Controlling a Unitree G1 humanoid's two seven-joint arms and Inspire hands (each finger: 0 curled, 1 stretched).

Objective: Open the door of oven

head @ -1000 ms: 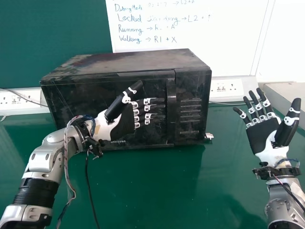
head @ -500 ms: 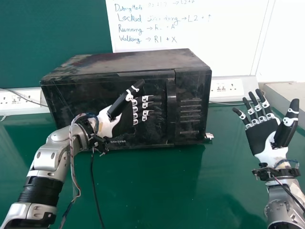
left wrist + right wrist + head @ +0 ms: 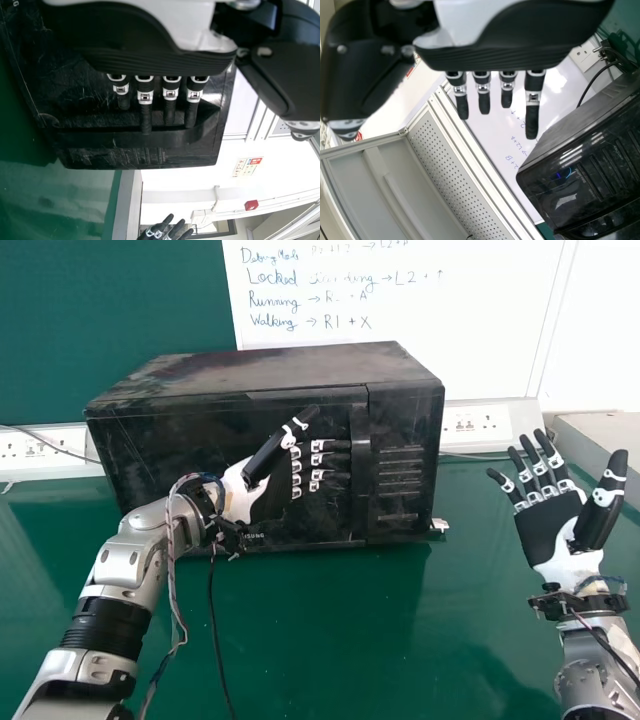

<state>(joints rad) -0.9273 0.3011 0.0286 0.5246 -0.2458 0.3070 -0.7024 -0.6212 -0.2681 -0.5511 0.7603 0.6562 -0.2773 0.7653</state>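
Note:
The black oven (image 3: 270,370) stands on the green table with its door (image 3: 190,455) closed. Its upright handle (image 3: 359,470) is at the door's right side. My left hand (image 3: 272,497) is in front of the door, its straight fingers pointing right and their tips close to the handle. In the left wrist view the fingers of my left hand (image 3: 160,62) reach to the handle (image 3: 132,138); whether they touch it I cannot tell. Right of the oven my right hand (image 3: 553,525) is raised, palm up, fingers spread. In the right wrist view my right hand (image 3: 495,55) has straight fingers near the oven (image 3: 585,160).
Behind the oven are a whiteboard (image 3: 400,300) and wall sockets at left (image 3: 40,448) and right (image 3: 475,426). The green table (image 3: 330,640) extends in front. A pale ledge (image 3: 600,435) lies at the right, and cables hang from my left wrist.
My left hand dipped slightly and moved right along the door, bringing its fingertips closer to the handle. The right hand and the oven are nearly unchanged.

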